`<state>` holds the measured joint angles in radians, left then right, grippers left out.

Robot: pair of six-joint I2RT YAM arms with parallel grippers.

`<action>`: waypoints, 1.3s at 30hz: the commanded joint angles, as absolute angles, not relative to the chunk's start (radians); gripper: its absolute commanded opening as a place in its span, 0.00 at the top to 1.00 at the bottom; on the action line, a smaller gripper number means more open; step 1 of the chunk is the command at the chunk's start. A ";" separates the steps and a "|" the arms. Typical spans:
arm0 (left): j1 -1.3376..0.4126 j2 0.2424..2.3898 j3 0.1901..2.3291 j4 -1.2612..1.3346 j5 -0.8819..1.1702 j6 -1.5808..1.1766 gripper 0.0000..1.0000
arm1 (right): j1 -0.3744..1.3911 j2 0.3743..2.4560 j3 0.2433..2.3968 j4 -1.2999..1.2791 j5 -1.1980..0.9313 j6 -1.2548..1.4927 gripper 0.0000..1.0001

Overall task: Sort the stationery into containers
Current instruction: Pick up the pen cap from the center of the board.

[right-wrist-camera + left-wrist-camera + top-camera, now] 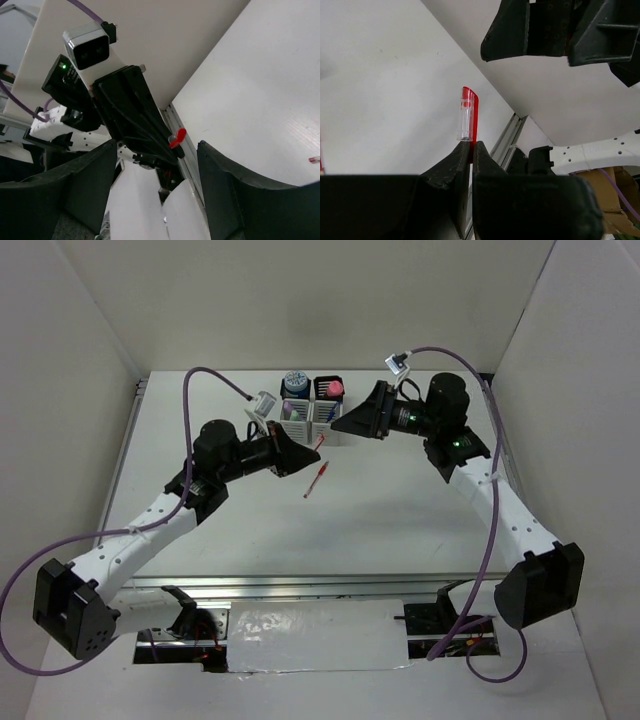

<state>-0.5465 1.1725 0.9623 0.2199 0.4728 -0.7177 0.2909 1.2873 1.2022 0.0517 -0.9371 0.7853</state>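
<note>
Left gripper (471, 150) pressed shut on a red pen (468, 117); right gripper (156, 150) spread, holding nothing, held high above the counter, facing the left one; second red pen (316, 480) lies mid-counter.

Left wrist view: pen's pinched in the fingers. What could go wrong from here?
1. The left gripper holds the red pen only by one end, at the fingertips. It could pivot or slip on the way to the cups.
2. The open right gripper is high above the table, close to the left one, so the two arms may collide.
3. A second red pen lies on the table under the left arm and could get knocked.
</note>
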 commanded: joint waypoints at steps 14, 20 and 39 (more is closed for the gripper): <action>-0.589 1.247 1.048 0.302 0.422 -0.715 1.00 | 0.390 1.384 1.238 0.066 -0.807 0.850 0.44; -0.591 1.262 1.051 0.314 0.416 -0.715 1.00 | 0.410 1.390 1.226 0.092 -0.819 0.867 0.53; -0.591 1.278 1.055 0.345 0.416 -0.735 1.00 | 0.416 1.397 1.224 0.067 -0.790 0.856 0.85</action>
